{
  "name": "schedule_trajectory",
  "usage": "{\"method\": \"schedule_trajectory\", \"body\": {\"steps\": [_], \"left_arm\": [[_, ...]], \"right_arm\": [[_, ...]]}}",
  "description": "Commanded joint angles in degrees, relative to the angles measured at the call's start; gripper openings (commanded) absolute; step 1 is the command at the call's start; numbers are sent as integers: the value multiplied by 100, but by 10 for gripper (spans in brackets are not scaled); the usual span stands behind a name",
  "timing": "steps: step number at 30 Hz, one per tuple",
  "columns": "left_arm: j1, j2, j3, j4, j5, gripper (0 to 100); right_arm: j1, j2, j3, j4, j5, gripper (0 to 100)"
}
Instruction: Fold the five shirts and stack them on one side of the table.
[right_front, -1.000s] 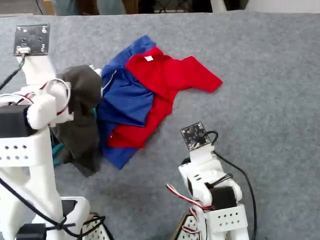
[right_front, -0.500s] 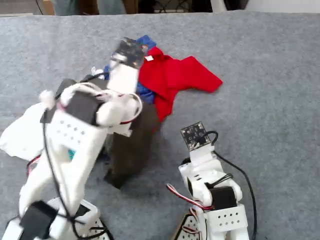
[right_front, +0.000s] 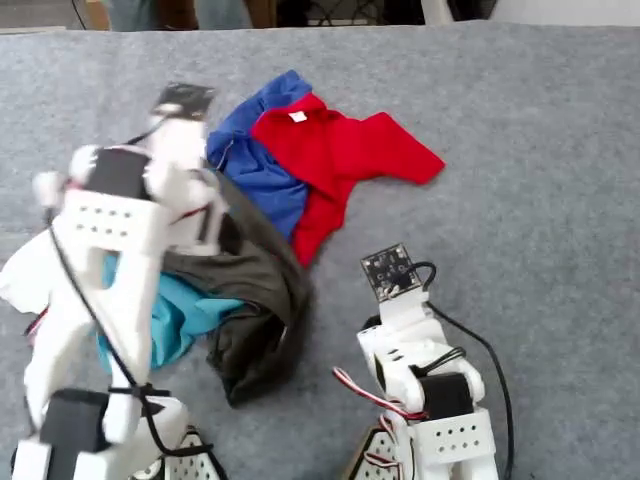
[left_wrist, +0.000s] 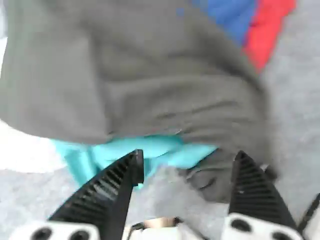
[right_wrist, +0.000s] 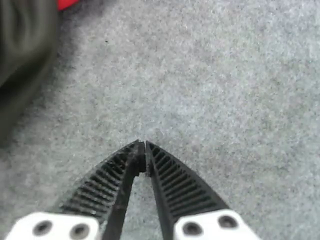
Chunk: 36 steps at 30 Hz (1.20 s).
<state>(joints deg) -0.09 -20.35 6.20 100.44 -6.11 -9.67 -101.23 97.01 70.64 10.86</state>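
A dark grey shirt (right_front: 255, 300) lies crumpled at the table's front left, partly over a teal shirt (right_front: 180, 318). Behind them a red shirt (right_front: 345, 150) overlaps a blue shirt (right_front: 258, 172). A white shirt (right_front: 22, 275) peeks out at the far left. My left arm (right_front: 120, 205) hangs above the teal and grey shirts. Its gripper (left_wrist: 187, 172) is open, with the grey shirt (left_wrist: 150, 85) and teal shirt (left_wrist: 150, 150) below and nothing between the fingers. My right gripper (right_wrist: 142, 150) is shut over bare grey table, and its arm (right_front: 415, 375) sits folded at the front centre.
Grey felt (right_front: 540, 200) covers the table, and its right half carries only part of the red shirt. The left arm's base (right_front: 90, 450) stands at the front left corner. A corner of the red shirt (right_wrist: 67, 4) and the grey shirt (right_wrist: 20, 45) show in the right wrist view.
The left arm swung right with the grey shirt hanging from it, let it drop beside the red and blue shirts, then moved back left. The right arm stayed still.
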Motion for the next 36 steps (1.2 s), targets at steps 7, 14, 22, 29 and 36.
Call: {"method": "schedule_trajectory", "body": {"steps": [7, 14, 22, 29, 36], "left_arm": [[-1833, -905, 3697, -1846, -1284, 294], [-2378, -905, 5218, -4229, -501, 288], [-2598, -949, 4954, -4791, -229, 25], [-4127, -1327, 3029, -4273, -316, 27], [-5437, -1521, 1490, -4721, -316, 28]], "right_arm": [[35, -31, -13, 9, -26, 15], [35, -31, -13, 9, -18, 15], [35, -31, -13, 9, -18, 15], [35, -31, -13, 9, -18, 15], [35, -31, -13, 9, -18, 15]]}}
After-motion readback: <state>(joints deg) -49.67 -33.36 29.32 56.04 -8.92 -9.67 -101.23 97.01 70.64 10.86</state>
